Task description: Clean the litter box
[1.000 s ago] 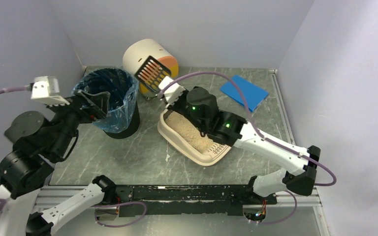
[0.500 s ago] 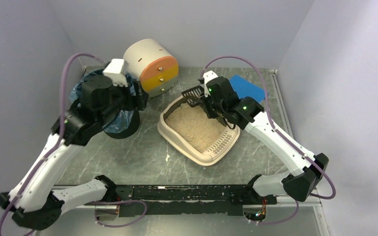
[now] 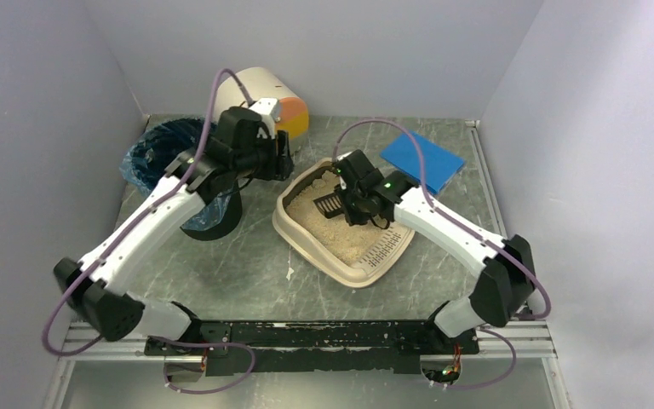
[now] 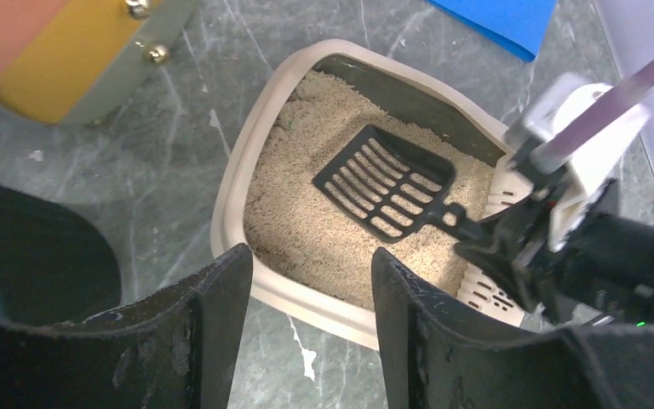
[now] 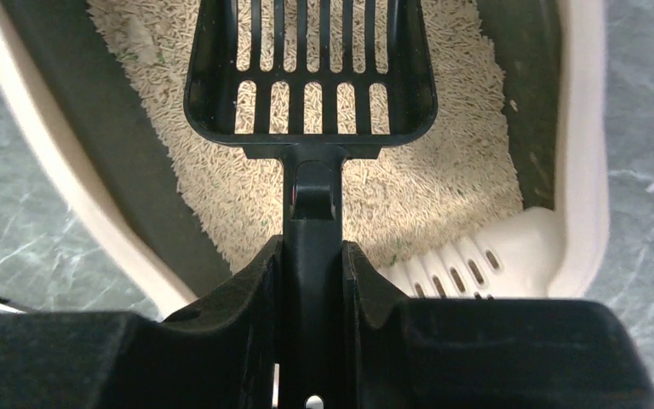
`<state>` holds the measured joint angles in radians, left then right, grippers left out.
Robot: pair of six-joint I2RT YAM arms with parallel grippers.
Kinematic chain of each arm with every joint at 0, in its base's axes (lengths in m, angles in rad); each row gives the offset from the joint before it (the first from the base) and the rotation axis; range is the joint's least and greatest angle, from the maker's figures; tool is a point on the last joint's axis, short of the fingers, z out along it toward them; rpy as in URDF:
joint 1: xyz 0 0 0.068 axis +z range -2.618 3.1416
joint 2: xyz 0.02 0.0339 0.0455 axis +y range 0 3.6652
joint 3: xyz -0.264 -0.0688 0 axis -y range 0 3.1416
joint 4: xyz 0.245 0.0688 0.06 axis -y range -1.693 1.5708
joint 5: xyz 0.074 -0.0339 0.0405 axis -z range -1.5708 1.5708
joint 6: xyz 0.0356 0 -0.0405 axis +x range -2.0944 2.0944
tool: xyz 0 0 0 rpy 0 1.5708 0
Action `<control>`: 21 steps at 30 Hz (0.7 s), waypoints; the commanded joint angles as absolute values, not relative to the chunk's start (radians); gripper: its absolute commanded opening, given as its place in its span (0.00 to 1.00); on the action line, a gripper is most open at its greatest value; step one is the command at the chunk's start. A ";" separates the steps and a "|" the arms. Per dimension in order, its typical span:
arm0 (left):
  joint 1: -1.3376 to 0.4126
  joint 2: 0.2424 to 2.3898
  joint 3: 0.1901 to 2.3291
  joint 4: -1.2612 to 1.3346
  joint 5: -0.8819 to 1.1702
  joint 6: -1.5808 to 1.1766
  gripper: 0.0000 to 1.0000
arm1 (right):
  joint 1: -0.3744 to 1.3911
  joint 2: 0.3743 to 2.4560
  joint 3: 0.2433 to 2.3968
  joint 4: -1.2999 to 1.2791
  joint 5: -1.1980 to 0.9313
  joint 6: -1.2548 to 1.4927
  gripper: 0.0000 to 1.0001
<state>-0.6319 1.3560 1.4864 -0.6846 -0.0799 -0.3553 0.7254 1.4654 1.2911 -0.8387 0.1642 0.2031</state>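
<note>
The beige litter box point(image 3: 283, 228) sits mid-table with tan litter in it and a slotted ledge point(image 3: 385, 250) at its near right end. My right gripper point(image 3: 354, 202) is shut on the handle of a black slotted scoop point(image 3: 328, 203). The scoop's blade lies low over the litter at the far end point(image 5: 311, 68), and whether it touches is unclear. The handle is clamped between the right gripper's point(image 5: 311, 247) fingers. My left gripper point(image 3: 279, 166) hovers open and empty over the box's far left rim point(image 4: 230, 196). In the left wrist view that gripper point(image 4: 311, 260) looks down at the scoop point(image 4: 387, 183).
A black bin with a blue liner point(image 3: 179, 170) stands left of the box, under the left arm. A white drawer unit with orange and yellow fronts point(image 3: 288, 109) stands at the back. A blue flat pad point(image 3: 421, 158) lies back right. Walls enclose three sides.
The left arm swung right from over the bin to the litter box, its jaws narrowing. The right gripper carried the scoop from beside the drawer unit down into the box.
</note>
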 commanded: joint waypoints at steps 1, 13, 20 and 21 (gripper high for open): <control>-0.620 1.474 1.567 -0.658 0.033 -0.352 0.57 | 0.708 1.532 1.240 -0.685 0.115 0.174 0.00; -0.609 1.702 1.648 -0.652 0.002 -0.380 0.60 | 0.706 1.670 1.230 -0.531 0.090 0.261 0.00; -0.586 1.736 1.597 -0.641 -0.062 -0.391 0.58 | 0.689 1.683 1.197 -0.475 0.201 0.312 0.00; -0.583 1.739 1.593 -0.639 -0.065 -0.386 0.58 | 0.684 1.684 1.194 -0.472 0.201 0.315 0.00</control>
<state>-0.6010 1.7336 1.6070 -0.6750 -0.0368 -0.3817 0.7132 1.6581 1.2152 -0.5629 0.1120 0.2710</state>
